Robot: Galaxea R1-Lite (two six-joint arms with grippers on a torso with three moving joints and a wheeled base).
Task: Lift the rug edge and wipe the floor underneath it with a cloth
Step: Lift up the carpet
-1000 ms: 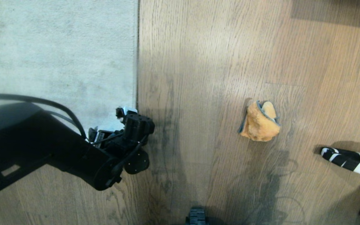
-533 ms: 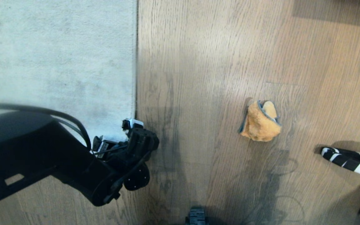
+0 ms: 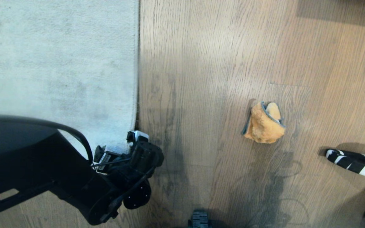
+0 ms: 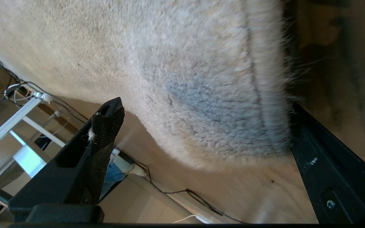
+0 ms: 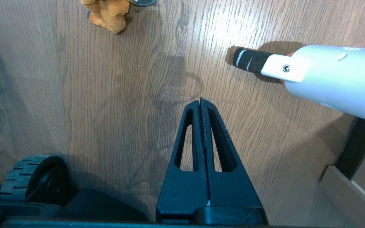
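Observation:
The pale rug lies flat at the left of the head view, and its rug edge [image 3: 137,79] runs straight toward me and ends in a rounded corner [image 4: 201,158]. My left gripper [image 3: 119,144] is open at that corner. In the left wrist view the left gripper [image 4: 201,133] has its fingers [image 4: 106,123] either side of the corner without closing on it. The orange cloth [image 3: 263,123] sits crumpled on the wood floor [image 3: 201,63], well to the right of the rug, and nothing touches it. My right gripper [image 5: 200,101] hangs shut and empty over bare floor, with the cloth [image 5: 108,11] far ahead of it.
A white tube with a black-striped tip [image 3: 353,161] lies on the floor at the right, also seen as the tube [image 5: 312,72] near my right gripper. A cabinet base [image 5: 344,190] stands beside it. A base wheel [image 3: 199,220] shows at the near edge. Cables and white frame legs [image 4: 27,107] lie beyond the rug.
My left gripper has slid along the rug edge toward me, down to the rug's near corner, and has stayed open. The cloth and right arm have not moved.

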